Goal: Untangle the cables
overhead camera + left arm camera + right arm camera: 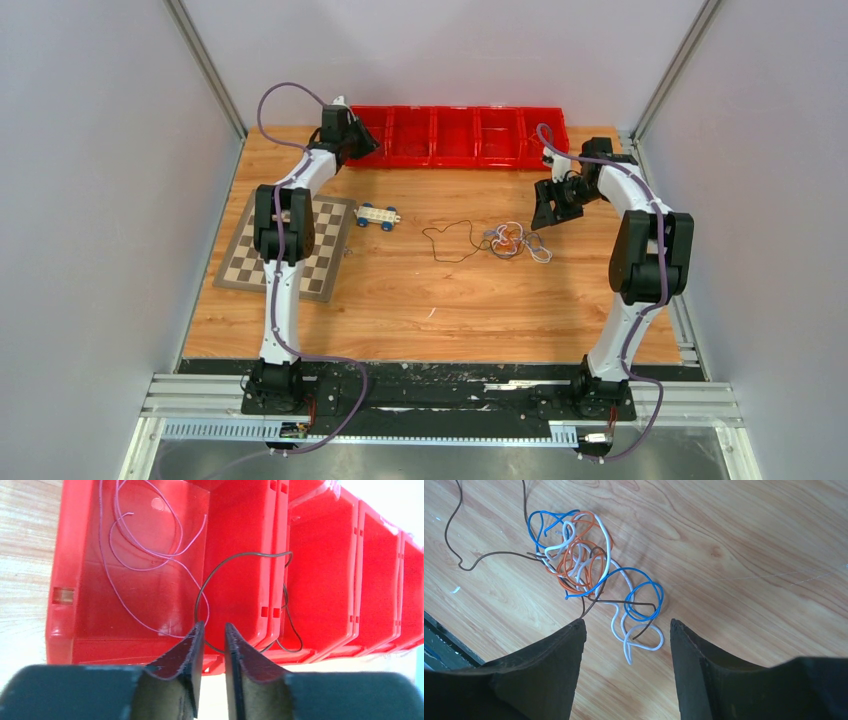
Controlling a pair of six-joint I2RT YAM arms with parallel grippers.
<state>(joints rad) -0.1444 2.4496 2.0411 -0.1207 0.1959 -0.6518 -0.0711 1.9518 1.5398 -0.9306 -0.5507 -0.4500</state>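
Cables (pixel 583 569), white, blue, orange and dark, lie tangled on the wooden table (pixel 749 540) right of its middle. The right gripper (pixel 626 625) hangs over them, fingers spread wide and empty. At the far edge, a pale cable (pixel 165 556) lies in the end bin (pixel 240 520) and a dark cable (pixel 250 555) drapes its wall. The left gripper (pixel 214 627) shows a narrow gap, wider than that cable.

Count: 5 red bins (pixel 455 158), 1 toy car (pixel 377 216), 1 checkerboard mat (pixel 240 262), 2 grippers: left gripper (pixel 214 627), right gripper (pixel 627 622). Cables: 1 four-colour tangle (pixel 584 565), 1 pale wire (pixel 102 540), 1 dark wire (pixel 250 555).
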